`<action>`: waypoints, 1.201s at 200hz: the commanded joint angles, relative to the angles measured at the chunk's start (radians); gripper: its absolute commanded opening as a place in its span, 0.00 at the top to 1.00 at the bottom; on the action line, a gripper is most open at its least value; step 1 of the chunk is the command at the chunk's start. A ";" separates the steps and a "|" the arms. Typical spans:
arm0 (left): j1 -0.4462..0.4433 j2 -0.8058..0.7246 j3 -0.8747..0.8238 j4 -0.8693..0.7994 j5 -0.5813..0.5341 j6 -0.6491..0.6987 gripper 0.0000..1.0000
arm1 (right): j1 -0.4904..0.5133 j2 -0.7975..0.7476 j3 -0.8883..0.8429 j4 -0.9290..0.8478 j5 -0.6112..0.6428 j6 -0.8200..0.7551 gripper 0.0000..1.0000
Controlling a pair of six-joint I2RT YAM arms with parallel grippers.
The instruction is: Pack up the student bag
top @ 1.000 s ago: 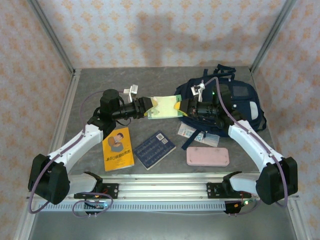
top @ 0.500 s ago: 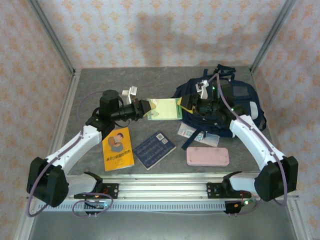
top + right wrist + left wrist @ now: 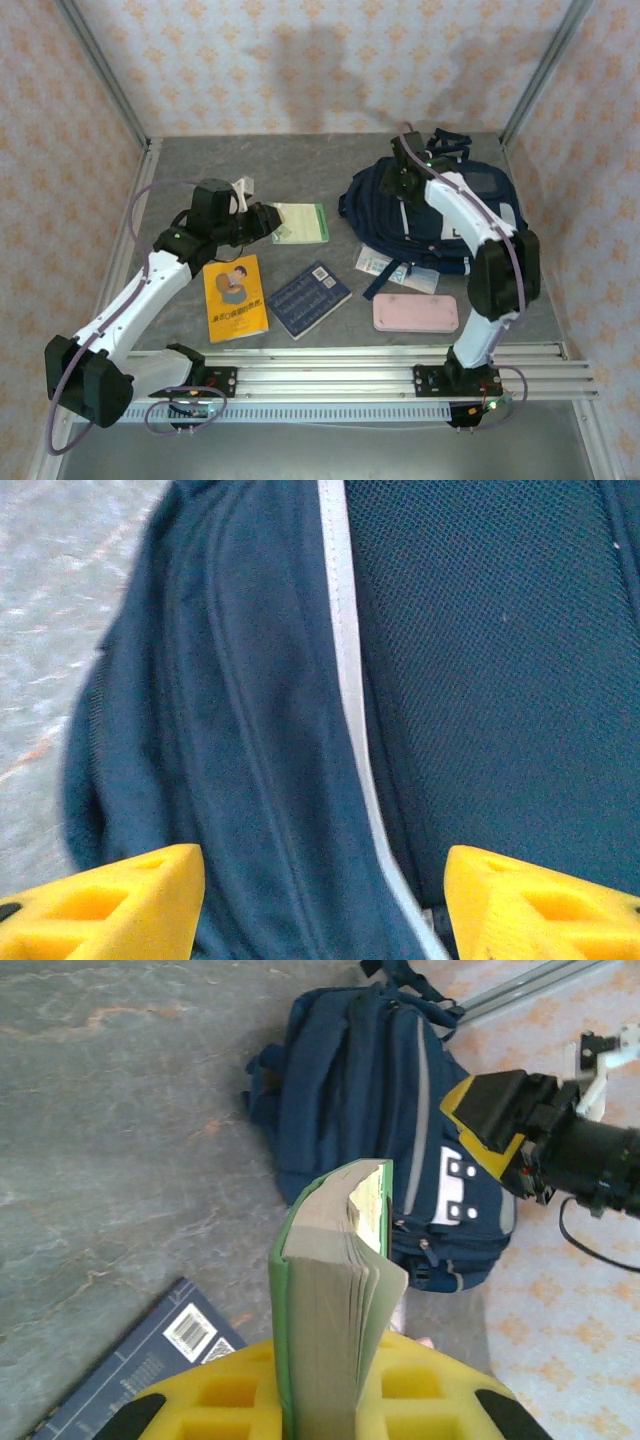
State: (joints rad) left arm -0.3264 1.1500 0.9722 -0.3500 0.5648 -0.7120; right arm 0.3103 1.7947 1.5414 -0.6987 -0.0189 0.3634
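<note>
The student bag point(image 3: 372, 212) lies flat at the back right of the table, navy with white trim point(image 3: 345, 630). A green-covered book point(image 3: 302, 222) is held cover-up between the yellow fingers of my left gripper point(image 3: 268, 222), left of the bag and above the table. In the left wrist view the book point(image 3: 330, 1280) shows its page edges in that gripper point(image 3: 325, 1405), with the bag point(image 3: 350, 1090) beyond it. My right gripper point(image 3: 402, 180) hovers over the bag's left side. Its jaws are open point(image 3: 320, 900) with only navy fabric point(image 3: 250, 730) below them.
On the table's front half lie an orange-yellow book point(image 3: 235, 297), a navy book point(image 3: 308, 298), a pink flat case point(image 3: 415, 313) and small white-and-blue packets point(image 3: 392, 268) by the bag's near edge. A metal rail point(image 3: 330, 365) runs along the front.
The right gripper let go of the green book, opened and swung back over the bag. The left gripper closed on the book and drew it leftward.
</note>
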 commanded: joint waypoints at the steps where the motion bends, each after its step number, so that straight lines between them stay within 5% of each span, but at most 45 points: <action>1: 0.004 -0.013 0.028 -0.013 -0.031 0.055 1.00 | -0.002 0.102 0.110 -0.088 0.101 -0.064 0.35; 55: 0.010 0.014 0.024 0.001 0.001 0.041 1.00 | -0.003 0.299 0.275 -0.164 0.139 -0.175 0.41; 94: 0.016 0.010 0.028 -0.007 -0.003 0.043 1.00 | -0.004 0.339 0.315 -0.185 0.084 -0.284 1.00; 205: 0.018 0.022 0.109 -0.119 -0.125 0.069 1.00 | 0.016 -0.015 0.398 -0.140 -0.035 -0.606 1.00; 240: 0.019 0.039 0.177 -0.127 -0.163 0.059 1.00 | 0.015 -0.103 0.376 -0.129 -0.211 -0.658 1.00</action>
State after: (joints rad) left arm -0.3176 1.1721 1.0729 -0.4831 0.4522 -0.6628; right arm 0.3115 1.7847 1.8797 -0.9012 -0.0895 -0.2012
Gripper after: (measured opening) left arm 0.153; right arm 0.047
